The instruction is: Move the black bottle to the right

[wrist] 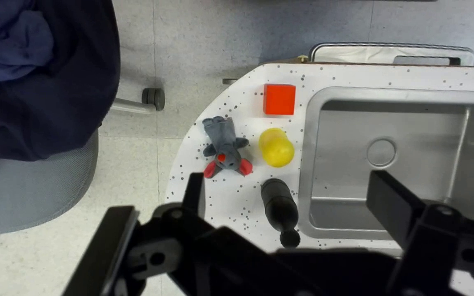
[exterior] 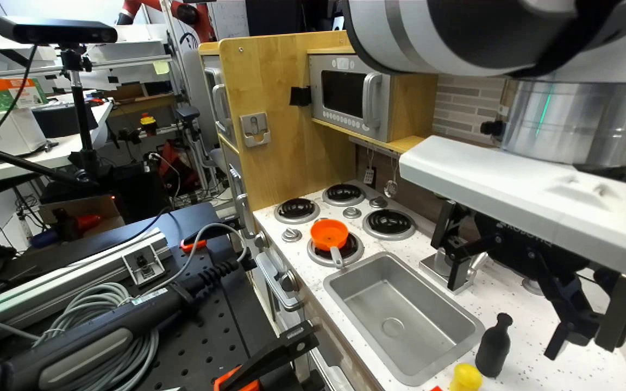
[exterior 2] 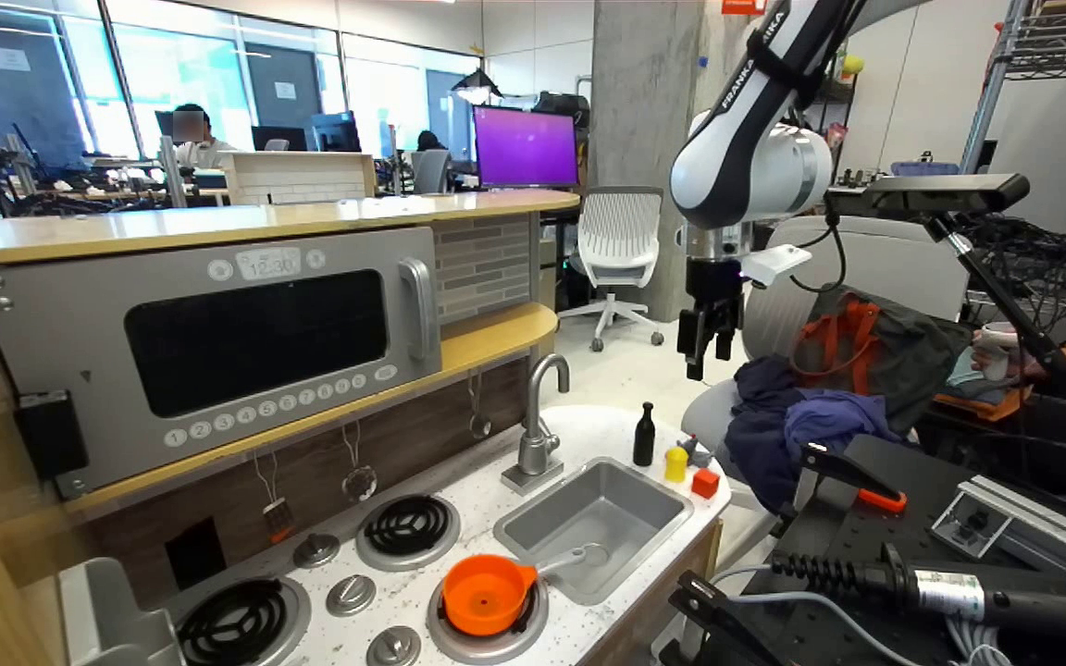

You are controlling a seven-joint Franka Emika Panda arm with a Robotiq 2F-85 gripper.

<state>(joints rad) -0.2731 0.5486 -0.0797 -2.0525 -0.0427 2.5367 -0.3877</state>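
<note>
The task looks to be at its outset, with all the handling yet to come. The small all-black bottle (wrist: pixel 280 207), round-bodied with a narrower neck and cap, stands upright on the white, dark-speckled counter (wrist: pixel 233 203), just beside the end of the rectangular grey metal sink (wrist: pixel 312 135). In both exterior views nothing grips it: the black Robotiq gripper (wrist: pixel 288 192) hangs in the air, higher than the bottle and well apart from it, its fingers (wrist: pixel 391 203) spread wide with nothing held. In the wrist view the bottle shows in the gap, but only along the line of sight; the fingers are not around it. Near the bottle is a small yellow object (wrist: pixel 277 147) with a rounded top, with a plain red cube (wrist: pixel 279 99) farther along the same end of the sink, and a grey plush mouse (wrist: pixel 225 144) with red ears lies on the yellow object's other side, away from the sink. No grasp is under way, so what is left is probably the whole of it: come down over the bottle, close on it, carry it rightward, set it upright and let go. Whose right is meant, and whether the bottle's present spot might already be the goal, cannot be told.
</note>
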